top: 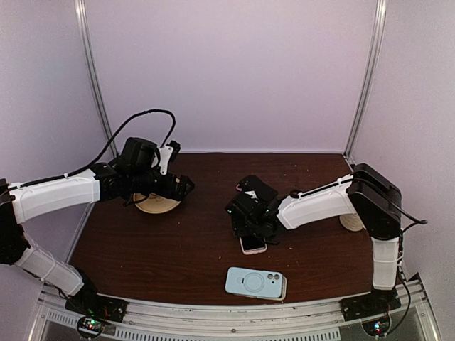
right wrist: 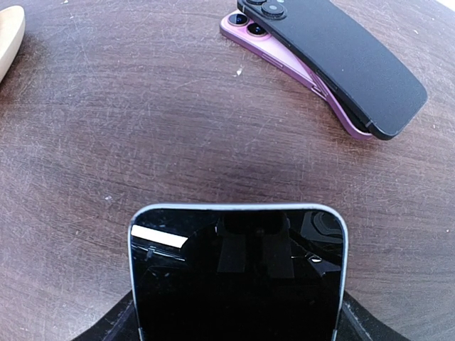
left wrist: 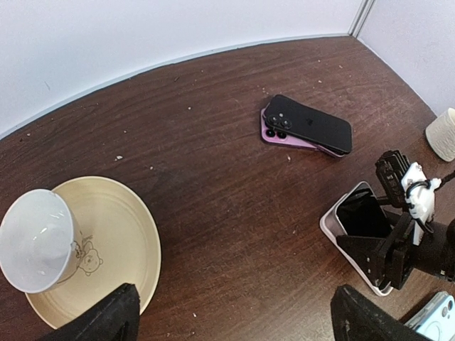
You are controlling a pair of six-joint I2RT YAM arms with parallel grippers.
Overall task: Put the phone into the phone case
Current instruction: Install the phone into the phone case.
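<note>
A phone (right wrist: 238,277) with a dark screen and a pale rim sits between my right gripper's fingers, its far end low over the table. It also shows in the top view (top: 253,244) and in the left wrist view (left wrist: 361,214). My right gripper (top: 250,229) (right wrist: 238,328) is shut on its sides. A light blue phone case (top: 256,283) with a round ring on its back lies flat near the front edge, apart from the phone; its corner shows in the left wrist view (left wrist: 435,321). My left gripper (top: 186,186) (left wrist: 234,320) is open and empty above the table next to the plate.
A black phone or case (right wrist: 341,60) lies askew on a purple phone (right wrist: 284,53) behind the right gripper, also in the top view (top: 257,187). A cream plate (left wrist: 121,249) holds a white cup (left wrist: 35,238) at the left. A cream cylinder (top: 350,222) stands at the right.
</note>
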